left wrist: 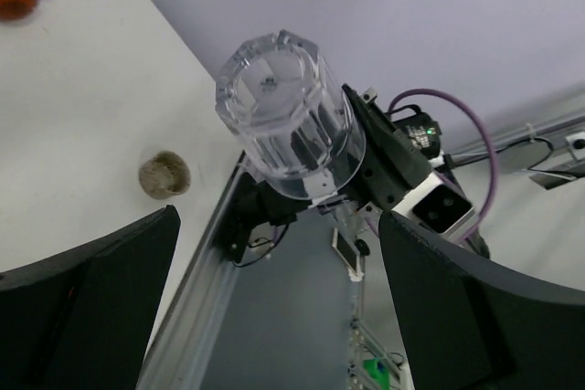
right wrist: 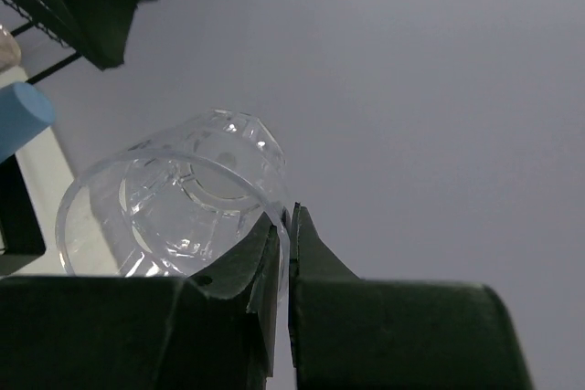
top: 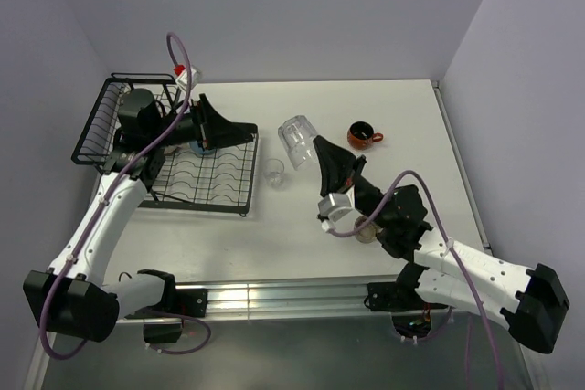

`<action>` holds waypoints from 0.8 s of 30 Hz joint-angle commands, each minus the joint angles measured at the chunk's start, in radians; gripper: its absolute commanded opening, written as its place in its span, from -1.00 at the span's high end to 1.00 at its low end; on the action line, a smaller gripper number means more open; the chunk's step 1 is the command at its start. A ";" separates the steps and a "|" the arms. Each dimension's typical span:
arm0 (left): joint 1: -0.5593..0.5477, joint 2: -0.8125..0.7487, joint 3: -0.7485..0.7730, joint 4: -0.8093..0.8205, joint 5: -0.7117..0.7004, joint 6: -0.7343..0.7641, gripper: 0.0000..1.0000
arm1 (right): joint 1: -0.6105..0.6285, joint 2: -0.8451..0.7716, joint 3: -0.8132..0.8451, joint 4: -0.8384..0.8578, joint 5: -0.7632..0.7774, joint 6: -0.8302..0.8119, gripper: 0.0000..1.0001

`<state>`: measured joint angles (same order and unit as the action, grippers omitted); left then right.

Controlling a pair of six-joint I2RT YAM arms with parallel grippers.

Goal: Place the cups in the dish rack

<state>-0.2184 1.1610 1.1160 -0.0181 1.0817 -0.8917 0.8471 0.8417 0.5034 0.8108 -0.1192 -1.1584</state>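
Note:
My right gripper (top: 320, 149) is shut on the rim of a clear faceted glass (top: 295, 141) and holds it tilted in the air above the table's middle. In the right wrist view the fingertips (right wrist: 274, 235) pinch the glass wall (right wrist: 183, 198). The glass also shows in the left wrist view (left wrist: 283, 116). My left gripper (top: 236, 131) is open and empty above the black wire dish rack (top: 219, 191); its fingers (left wrist: 91, 299) stand wide apart. A blue tumbler (top: 195, 147) sits in the rack under the left gripper. A small clear glass (top: 273, 172) stands right of the rack. A dark brown-orange cup (top: 363, 135) is at the far right.
A low brownish cup (left wrist: 164, 174) sits near the table's front edge, partly under the right arm (top: 368, 233). The rack's taller basket section (top: 99, 123) is at the far left. A red-and-white part of the left arm shows at the rack's back corner.

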 commanded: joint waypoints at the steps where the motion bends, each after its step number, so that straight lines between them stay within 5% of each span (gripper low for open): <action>1: 0.001 -0.017 -0.011 0.142 0.075 -0.127 -0.99 | 0.053 -0.043 -0.029 0.215 -0.054 -0.165 1.00; 14: -0.150 -0.070 -0.134 0.334 0.148 -0.261 -0.99 | 0.219 -0.073 -0.118 0.186 -0.106 -0.293 1.00; 24: -0.197 -0.050 -0.136 0.268 0.136 -0.222 -0.90 | 0.270 -0.029 -0.117 0.206 -0.119 -0.369 1.00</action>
<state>-0.4004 1.1160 0.9642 0.2413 1.2030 -1.1370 1.1038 0.8070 0.3832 0.9356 -0.2306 -1.4773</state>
